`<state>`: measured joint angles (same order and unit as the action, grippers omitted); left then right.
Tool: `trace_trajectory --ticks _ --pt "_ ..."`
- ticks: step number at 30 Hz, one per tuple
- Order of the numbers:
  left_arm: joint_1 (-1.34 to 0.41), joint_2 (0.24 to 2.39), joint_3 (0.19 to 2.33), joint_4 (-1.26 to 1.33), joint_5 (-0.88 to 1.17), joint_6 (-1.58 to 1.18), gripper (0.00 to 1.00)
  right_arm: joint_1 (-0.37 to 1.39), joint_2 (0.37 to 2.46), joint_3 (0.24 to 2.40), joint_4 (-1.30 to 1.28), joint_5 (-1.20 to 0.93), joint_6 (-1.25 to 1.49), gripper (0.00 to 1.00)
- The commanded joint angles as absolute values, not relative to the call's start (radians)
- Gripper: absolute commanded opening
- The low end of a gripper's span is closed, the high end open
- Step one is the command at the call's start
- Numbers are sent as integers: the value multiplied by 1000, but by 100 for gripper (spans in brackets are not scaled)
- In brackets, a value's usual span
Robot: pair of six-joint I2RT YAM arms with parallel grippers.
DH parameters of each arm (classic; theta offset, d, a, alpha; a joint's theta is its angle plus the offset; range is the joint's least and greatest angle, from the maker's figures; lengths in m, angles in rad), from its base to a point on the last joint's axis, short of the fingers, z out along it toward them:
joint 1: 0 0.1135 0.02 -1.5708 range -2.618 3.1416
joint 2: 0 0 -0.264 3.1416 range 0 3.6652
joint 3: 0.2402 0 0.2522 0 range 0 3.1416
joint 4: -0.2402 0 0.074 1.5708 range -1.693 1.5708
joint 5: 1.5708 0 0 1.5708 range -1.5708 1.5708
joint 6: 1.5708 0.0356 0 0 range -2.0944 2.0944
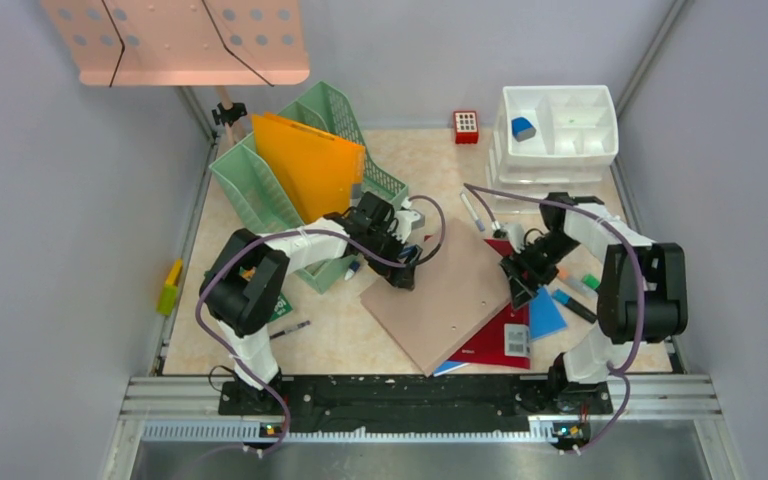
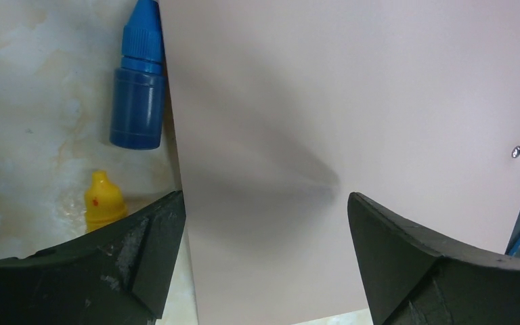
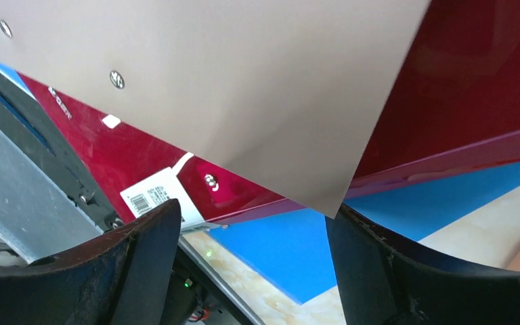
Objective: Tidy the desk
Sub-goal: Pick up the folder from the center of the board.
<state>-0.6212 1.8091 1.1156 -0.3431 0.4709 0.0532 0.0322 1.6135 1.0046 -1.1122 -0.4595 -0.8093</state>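
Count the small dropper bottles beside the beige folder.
2: a blue bottle at the beige folder's left edge, a yellow bottle just below it by the left gripper. Others may be hidden.

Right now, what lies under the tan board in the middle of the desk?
A dark red folder with a barcode label sticks out from under the tan board, and a blue folder lies below that. Whatever else the board covers cannot be seen.
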Motion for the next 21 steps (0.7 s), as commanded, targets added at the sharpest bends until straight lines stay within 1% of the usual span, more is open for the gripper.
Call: trace_trajectory --ticks 1,15,21 --pt "-632 1835 1088 -346 579 19 93 40 1645 1075 -1021 -540 -718 77" --pt "-654 1829 1074 -320 651 3 92 23 1713 1182 -948 -599 -550 76" --pt "-656 1825 1058 -269 636 -92 92 7 1730 1210 -953 -643 -481 76"
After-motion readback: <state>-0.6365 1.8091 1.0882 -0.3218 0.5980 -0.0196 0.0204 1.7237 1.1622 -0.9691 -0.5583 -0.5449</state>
